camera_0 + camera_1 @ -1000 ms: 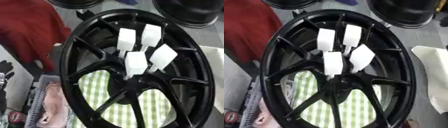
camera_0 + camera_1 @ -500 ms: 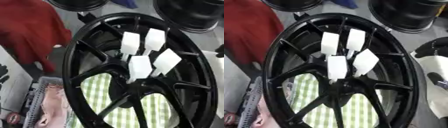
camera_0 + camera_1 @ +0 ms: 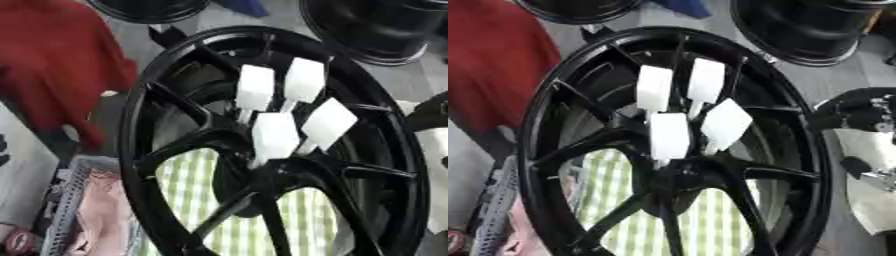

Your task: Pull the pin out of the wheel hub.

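A big black wheel hub (image 3: 133, 150) with thin spokes fills both views, lying tilted. Several white flat-headed pins stand in a cluster just above its centre: two at the back (image 3: 654, 89) (image 3: 707, 80) and two nearer (image 3: 668, 136) (image 3: 726, 125). Their thin stems run down toward the hub's centre (image 3: 677, 175). My right hand (image 3: 852, 111), black with silver joints, shows at the right edge beside the rim, apart from the pins. Its shape is too unclear to read. My left hand just shows at the left edge of the left eye view.
A green checked cloth (image 3: 605, 190) lies under the spokes. Two more black wheels (image 3: 815, 30) (image 3: 149, 7) sit at the back. A person in red (image 3: 52, 75) stands at the left. A wire basket (image 3: 59, 210) holding pink cloth is lower left; a white sheet (image 3: 877, 210) lies right.
My right hand has come in from the right edge toward the rim. The whole picture has shifted with the camera. The pins stay in the hub.
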You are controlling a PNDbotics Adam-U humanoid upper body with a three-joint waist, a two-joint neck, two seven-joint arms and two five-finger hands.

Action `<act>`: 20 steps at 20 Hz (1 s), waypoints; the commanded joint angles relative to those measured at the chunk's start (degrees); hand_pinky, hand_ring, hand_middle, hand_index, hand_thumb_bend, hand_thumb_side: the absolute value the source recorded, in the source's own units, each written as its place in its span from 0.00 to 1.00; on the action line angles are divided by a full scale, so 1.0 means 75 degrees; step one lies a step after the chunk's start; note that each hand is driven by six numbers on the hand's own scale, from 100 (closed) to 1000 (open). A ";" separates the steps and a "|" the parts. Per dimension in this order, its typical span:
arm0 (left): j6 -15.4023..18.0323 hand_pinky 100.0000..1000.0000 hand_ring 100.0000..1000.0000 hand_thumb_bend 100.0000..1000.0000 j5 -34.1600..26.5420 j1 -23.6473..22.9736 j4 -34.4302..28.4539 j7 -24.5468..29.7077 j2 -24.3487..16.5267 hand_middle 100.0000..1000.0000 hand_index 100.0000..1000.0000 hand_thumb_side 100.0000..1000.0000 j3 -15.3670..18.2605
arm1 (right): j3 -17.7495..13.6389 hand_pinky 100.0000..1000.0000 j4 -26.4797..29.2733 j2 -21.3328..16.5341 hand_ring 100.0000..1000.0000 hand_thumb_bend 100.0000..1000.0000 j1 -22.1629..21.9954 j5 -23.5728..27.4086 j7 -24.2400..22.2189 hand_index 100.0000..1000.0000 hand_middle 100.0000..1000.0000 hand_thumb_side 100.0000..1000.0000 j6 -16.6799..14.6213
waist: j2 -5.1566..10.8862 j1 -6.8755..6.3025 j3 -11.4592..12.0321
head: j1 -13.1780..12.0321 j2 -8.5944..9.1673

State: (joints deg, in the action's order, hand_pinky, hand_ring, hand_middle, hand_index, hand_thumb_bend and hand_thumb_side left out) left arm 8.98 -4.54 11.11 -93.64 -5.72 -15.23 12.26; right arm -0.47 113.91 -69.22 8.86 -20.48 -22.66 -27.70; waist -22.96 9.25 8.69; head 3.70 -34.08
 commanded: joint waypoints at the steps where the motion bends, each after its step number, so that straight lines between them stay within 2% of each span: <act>1: 0.0017 0.88 0.86 0.16 -0.0009 0.0045 -0.0088 0.0017 -0.0201 0.76 0.86 0.73 0.0022 | 0.0089 0.91 0.0090 -0.0391 0.91 0.00 0.0171 0.0076 -0.0032 0.91 0.86 0.00 -0.0118 | 0.0191 -0.0069 -0.0018 | 0.0074 -0.0036; 11: 0.0043 0.88 0.86 0.16 -0.0041 0.0009 -0.0032 0.0033 -0.0254 0.76 0.86 0.73 -0.0020 | 0.0142 0.90 0.0090 -0.0576 0.90 0.00 0.0985 0.0804 0.0240 0.92 0.84 0.00 0.0126 | 0.0238 -0.0093 -0.0022 | 0.0047 -0.0090; 15: 0.0079 0.89 0.86 0.16 -0.0075 -0.0096 -0.0179 0.0093 -0.0283 0.76 0.86 0.72 -0.0180 | 0.0284 0.91 0.0090 -0.0670 0.89 0.00 0.1371 0.1093 0.0083 0.92 0.83 0.00 0.0212 | 0.0322 -0.0196 -0.0114 | 0.0097 -0.0185; 20: 0.0094 0.89 0.88 0.16 -0.0012 -0.0188 -0.0865 0.0221 -0.0410 0.78 0.87 0.70 -0.0355 | 0.0409 0.91 0.0090 -0.0796 0.90 0.00 0.1704 0.1357 -0.0120 0.93 0.83 0.00 0.0303 | 0.0473 -0.0407 -0.0231 | 0.0200 -0.0353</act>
State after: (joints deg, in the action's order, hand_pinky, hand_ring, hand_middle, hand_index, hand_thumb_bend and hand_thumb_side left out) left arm 9.51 -4.72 9.61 -97.74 -4.45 -16.57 9.85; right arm 3.01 113.93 -72.50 20.97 -11.13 -23.19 -25.57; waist -20.83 6.42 7.02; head 4.84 -36.32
